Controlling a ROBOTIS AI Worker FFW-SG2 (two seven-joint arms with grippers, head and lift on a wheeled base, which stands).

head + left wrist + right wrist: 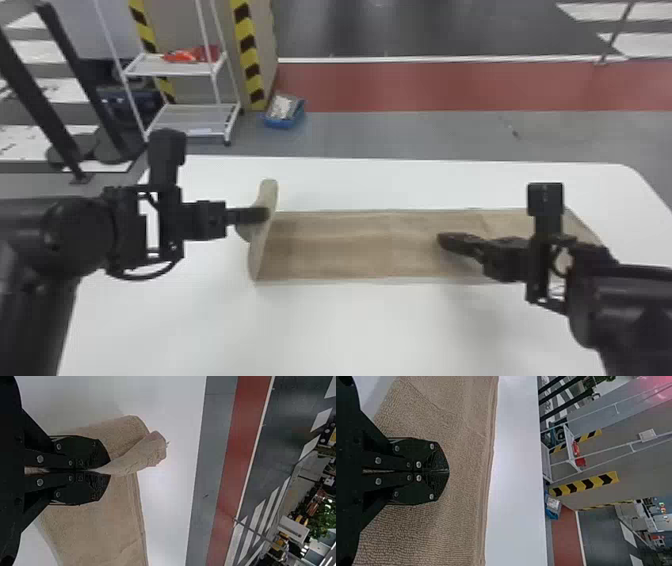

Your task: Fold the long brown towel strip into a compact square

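The brown towel strip [345,245] lies lengthwise across the white table, its left end lifted and curling upward. At that raised end is my left gripper [267,215], shut on the towel's edge. In the left wrist view the pinched towel [136,457] sticks out past the tips of the left gripper [109,471]. My right gripper [442,241] is over the right part of the strip. Seen from the right wrist, the right gripper [448,471] has its fingers closed together above the flat towel [462,487], with no fabric between them.
The white table [350,330] extends in front of and behind the strip. Beyond it on the floor stand a white wire rack [192,117] and a blue bin [284,112]. The right forearm covers part of the strip's right end.
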